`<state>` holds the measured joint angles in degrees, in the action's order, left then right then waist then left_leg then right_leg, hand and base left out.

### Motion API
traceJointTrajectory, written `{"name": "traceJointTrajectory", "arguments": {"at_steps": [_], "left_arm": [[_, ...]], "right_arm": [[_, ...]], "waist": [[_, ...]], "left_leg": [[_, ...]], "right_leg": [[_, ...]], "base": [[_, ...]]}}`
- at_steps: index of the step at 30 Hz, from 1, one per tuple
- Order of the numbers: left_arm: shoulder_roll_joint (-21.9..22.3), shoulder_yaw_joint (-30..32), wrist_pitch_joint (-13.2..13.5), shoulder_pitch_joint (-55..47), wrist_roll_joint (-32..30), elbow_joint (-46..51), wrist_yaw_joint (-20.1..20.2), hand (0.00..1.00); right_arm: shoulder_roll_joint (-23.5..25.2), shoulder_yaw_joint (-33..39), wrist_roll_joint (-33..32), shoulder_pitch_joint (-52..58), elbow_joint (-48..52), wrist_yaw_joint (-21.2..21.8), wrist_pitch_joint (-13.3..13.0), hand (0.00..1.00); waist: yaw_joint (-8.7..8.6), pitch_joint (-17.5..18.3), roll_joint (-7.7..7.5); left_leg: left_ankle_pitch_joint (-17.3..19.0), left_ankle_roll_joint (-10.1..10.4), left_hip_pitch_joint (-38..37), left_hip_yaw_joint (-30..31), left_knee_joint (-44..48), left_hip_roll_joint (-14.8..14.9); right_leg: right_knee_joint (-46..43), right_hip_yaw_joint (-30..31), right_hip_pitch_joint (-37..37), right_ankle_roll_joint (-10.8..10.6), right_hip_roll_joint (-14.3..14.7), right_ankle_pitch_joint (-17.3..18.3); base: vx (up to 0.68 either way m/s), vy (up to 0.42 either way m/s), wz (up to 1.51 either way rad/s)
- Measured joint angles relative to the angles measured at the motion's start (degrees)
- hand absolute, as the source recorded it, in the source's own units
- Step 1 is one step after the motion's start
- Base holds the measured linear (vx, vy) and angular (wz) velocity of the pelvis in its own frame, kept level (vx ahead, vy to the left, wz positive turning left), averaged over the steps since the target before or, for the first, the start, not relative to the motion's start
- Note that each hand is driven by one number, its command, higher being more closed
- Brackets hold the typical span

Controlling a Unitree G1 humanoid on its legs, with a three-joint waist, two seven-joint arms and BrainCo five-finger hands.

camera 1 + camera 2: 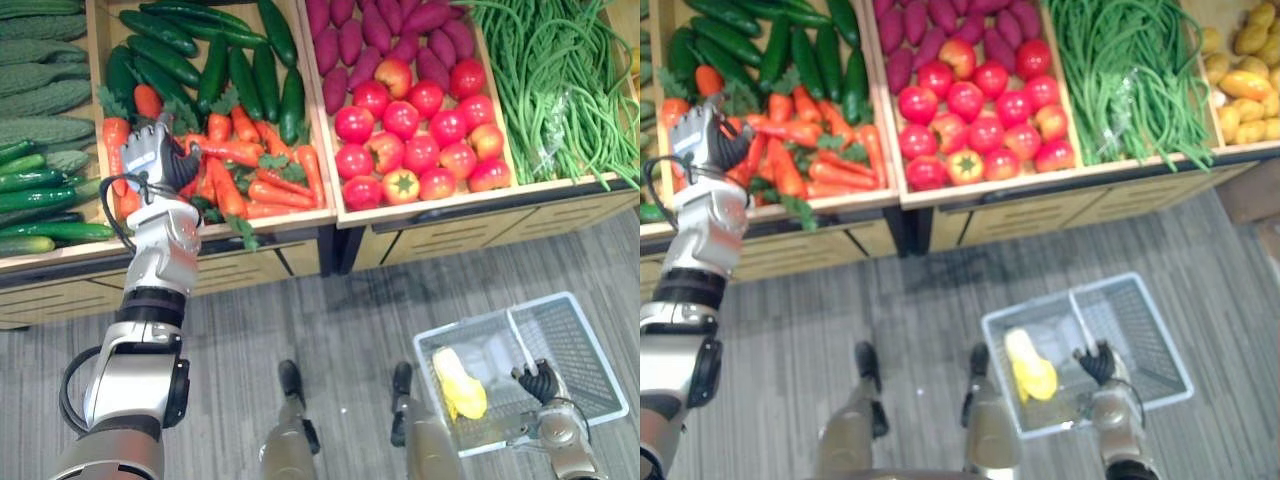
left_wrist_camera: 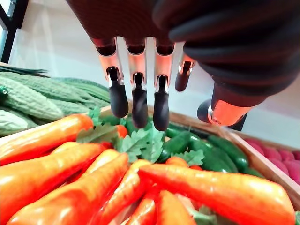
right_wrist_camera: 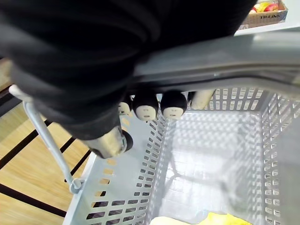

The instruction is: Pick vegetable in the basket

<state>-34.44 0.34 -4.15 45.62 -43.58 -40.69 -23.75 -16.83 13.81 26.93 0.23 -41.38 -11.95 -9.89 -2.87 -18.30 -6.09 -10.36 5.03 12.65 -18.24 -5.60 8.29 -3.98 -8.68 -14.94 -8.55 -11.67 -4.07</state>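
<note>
Left hand (image 1: 150, 155) is hovering over the carrots (image 1: 255, 190) toward the left end of the wooden crate (image 1: 300, 216). Its fingers (image 2: 139, 101) are hanging straight and slightly spread, the thumb is standing apart, and nothing is being gripped. The dark tips are sitting just above the carrot leaves; contact cannot be told. Cucumbers (image 1: 235, 70) are lying behind the carrots at the back of this crate. Tomatoes (image 1: 415, 135) are filling the compartment just right of the crate. In front of the crate and off to its right, the grey basket (image 1: 590, 345) is being held by the right hand (image 1: 540, 382), whose fingers are curling round the handle (image 3: 211, 70). A yellow vegetable (image 1: 460, 385) is lying inside the basket.
</note>
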Motion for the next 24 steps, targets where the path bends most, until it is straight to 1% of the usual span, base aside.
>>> {"name": "traceJointTrajectory", "arguments": {"at_steps": [7, 12, 15, 17, 18, 19, 20, 21, 22, 24], "left_arm": [[0.5, 0.0, 0.1, -1.8, 0.0, 0.3, 0.7, 0.0], [0.8, -0.8, 0.9, -4.2, -0.5, 1.6, 1.5, 0.0], [0.5, -2.7, 2.3, -4.6, -3.2, 1.7, 1.4, 0.0], [-0.7, -5.7, 3.4, -4.6, -4.9, 1.7, 1.0, 0.0], [-3.2, -10.1, 4.8, -4.6, -5.2, 1.7, 0.5, 0.0], [-6.2, -14.2, 7.0, -4.8, -6.8, 1.9, 0.1, 0.0], [-7.5, -15.7, 7.9, -5.0, -7.3, 2.3, 0.1, 0.0], [-9.1, -17.0, 9.4, -5.4, -8.4, 2.9, 0.1, 0.0], [-9.3, -17.0, 10.5, -5.4, -9.1, 2.9, 0.0, 0.0], [-9.3, -17.0, 11.2, -5.4, -9.4, 2.9, 0.0, 0.0]], "right_arm": [[0.4, 1.1, 0.0, 0.0, 0.0, 0.0, 0.0, 1.0], [0.4, 1.4, 0.0, 0.3, 0.0, 0.0, 0.4, 1.0], [0.4, 1.5, 0.0, 0.9, 0.0, 0.0, 0.4, 1.0], [0.3, 1.5, 0.0, 1.0, 0.0, 0.0, 0.2, 1.0], [0.2, 1.5, 0.0, 1.0, 0.1, 0.0, -0.2, 1.0], [0.0, 1.4, 0.0, 1.1, 0.1, 0.0, -0.7, 1.0], [-0.2, 1.4, -0.1, 1.2, 0.1, 0.0, -0.8, 1.0], [-0.4, 1.4, -0.1, 1.4, 0.1, 0.0, -1.0, 1.0], [-0.6, 1.4, -0.1, 1.7, 0.2, 0.0, -1.2, 1.0], [-0.7, 1.1, -0.1, 1.9, 0.2, 0.0, -1.5, 1.0]], "waist": [[0.01, 0.2, 0.05], [-0.11, 1.8, 0.25], [0.14, 2.5, 0.33], [0.27, 2.5, 0.37], [0.28, 2.5, 0.42], [0.27, 2.6, 0.49], [0.26, 2.6, 0.52], [0.35, 2.7, 0.63], [0.68, 2.8, 0.72], [1.24, 2.8, 0.73]], "left_leg": [[0.0, 0.0, -0.8, -0.6, 0.0, -0.1], [0.2, 0.3, -0.8, -1.3, 0.0, 0.0], [0.3, 0.4, -0.8, -1.3, 0.0, 0.1], [0.3, 0.4, -0.7, -1.3, 0.0, 0.2], [0.3, 0.4, -0.7, -1.3, 0.0, 0.2], [0.3, 0.4, -0.7, -1.4, 0.0, 0.2], [0.4, 0.4, -0.6, -1.4, 0.0, 0.2], [0.4, 0.4, -0.6, -1.5, 0.0, 0.2], [0.4, 0.5, -0.5, -1.5, 0.0, 0.2], [0.5, 0.6, -0.4, -1.5, 0.0, 0.3]], "right_leg": [[0.5, 0.8, 0.4, -0.1, 0.0, -0.1], [1.4, 1.2, 0.5, -0.4, 0.2, -0.4], [1.9, 1.2, 0.7, -0.4, 0.3, -0.5], [1.9, 1.2, 0.7, -0.4, 0.4, -0.5], [1.9, 1.2, 0.7, -0.4, 0.4, -0.5], [1.9, 1.2, 0.6, -0.4, 0.4, -0.5], [1.9, 1.3, 0.5, -0.4, 0.4, -0.5], [2.0, 1.3, 0.5, -0.4, 0.4, -0.5], [2.0, 1.3, 0.4, -0.4, 0.4, -0.5], [2.1, 1.3, 0.3, -0.4, 0.5, -0.5]], "base": [[0.05, -0.017, -0.05], [0.04, -0.018, -0.06], [0.04, -0.02, -0.01], [0.0, 0.0, 0.0], [0.0, 0.0, 0.0], [0.0, 0.0, 0.0], [0.0, 0.0, 0.0], [0.04, -0.015, -0.01], [0.04, -0.015, -0.01], [0.04, -0.014, -0.01]]}}
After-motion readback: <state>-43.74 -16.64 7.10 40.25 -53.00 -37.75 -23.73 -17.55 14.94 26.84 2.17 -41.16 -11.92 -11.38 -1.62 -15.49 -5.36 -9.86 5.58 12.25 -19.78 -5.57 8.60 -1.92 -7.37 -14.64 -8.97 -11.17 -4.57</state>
